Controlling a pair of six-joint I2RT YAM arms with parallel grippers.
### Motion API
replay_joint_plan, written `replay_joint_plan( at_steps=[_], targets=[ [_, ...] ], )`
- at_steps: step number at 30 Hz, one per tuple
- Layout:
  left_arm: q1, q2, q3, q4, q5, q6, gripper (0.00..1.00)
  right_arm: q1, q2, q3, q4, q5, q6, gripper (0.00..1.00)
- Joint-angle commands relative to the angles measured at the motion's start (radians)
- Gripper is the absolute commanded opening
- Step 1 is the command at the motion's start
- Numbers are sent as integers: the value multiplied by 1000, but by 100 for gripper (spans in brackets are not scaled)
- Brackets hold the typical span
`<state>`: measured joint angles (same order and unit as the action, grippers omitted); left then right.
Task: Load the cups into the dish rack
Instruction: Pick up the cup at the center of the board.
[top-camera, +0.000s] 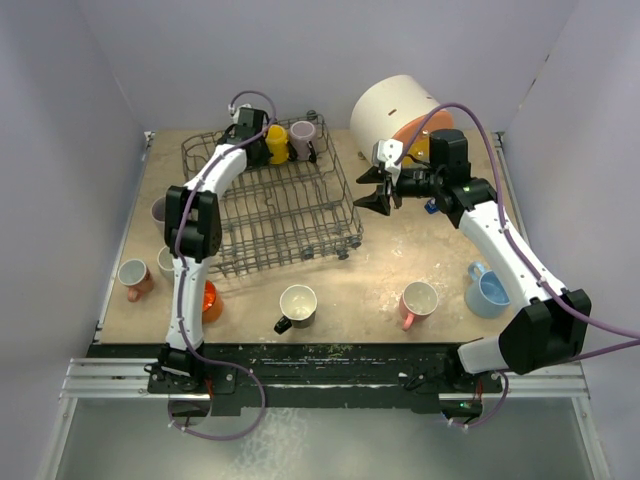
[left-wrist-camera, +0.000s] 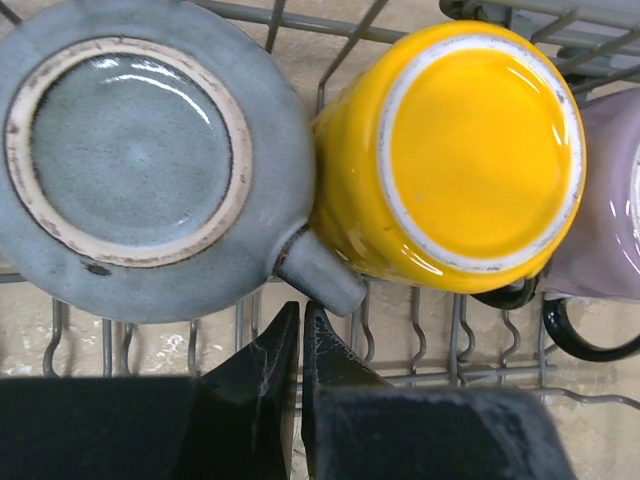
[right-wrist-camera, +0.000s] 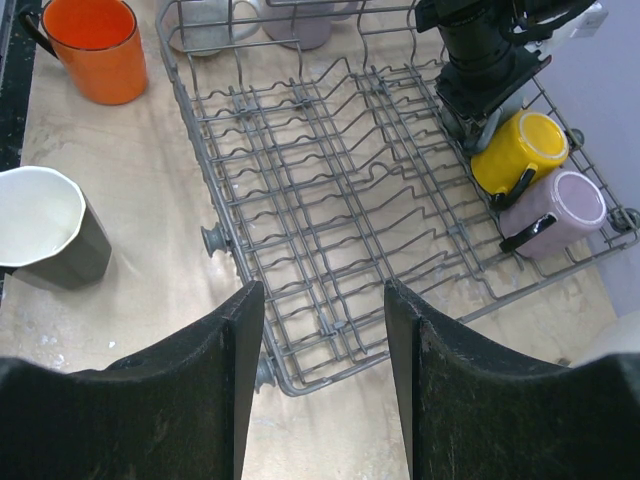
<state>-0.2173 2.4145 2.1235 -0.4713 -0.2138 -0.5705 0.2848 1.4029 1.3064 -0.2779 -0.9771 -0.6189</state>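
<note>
Top external view, scuffed beige tabletop (top-camera: 380, 265), pale lilac walls (top-camera: 330, 50), left gripper (left-wrist-camera: 301, 312) pinched together, right gripper (right-wrist-camera: 323, 300) apart, empty.

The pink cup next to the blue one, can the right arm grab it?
Probably yes. The pink cup stands alone on bare table, and the right end effector is open and empty, with nothing between them.

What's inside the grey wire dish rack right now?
Along its far side, bottoms up: a grey-blue ceramic mug, a yellow ceramic mug, a mauve black-handled mug. Overhead, the left arm hides the grey-blue one; all their insides are covered.
</note>
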Motion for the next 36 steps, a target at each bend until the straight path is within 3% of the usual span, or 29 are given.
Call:
replay_joint_plan(
  at_steps=[1, 5, 8, 14, 20, 28, 36],
  targets=[
    [-7, -21, 56, 46, 44, -26, 8, -6, -33, 6, 34, 5, 13, 54],
    [-4, -116, -63, 104, 45, 1, 13, -6, -42, 2, 25, -5, 6, 54],
    [5, -226, -210, 204, 89, 25, 25, -6, -45, 6, 8, -14, -9, 54],
    [66, -484, -499, 412, 310, 30, 44, -6, -39, 26, -47, -57, -95, 54],
    [90, -745, -718, 484, 335, 108, 61, 0, -32, 27, -116, -97, -192, 54],
    [111, -1071, -935, 506, 310, 248, 99, 8, -27, 41, -258, -51, -373, 54],
    [137, -1283, -1037, 481, 260, 184, 99, 8, -8, 73, -388, 6, -522, 55]
  ],
)
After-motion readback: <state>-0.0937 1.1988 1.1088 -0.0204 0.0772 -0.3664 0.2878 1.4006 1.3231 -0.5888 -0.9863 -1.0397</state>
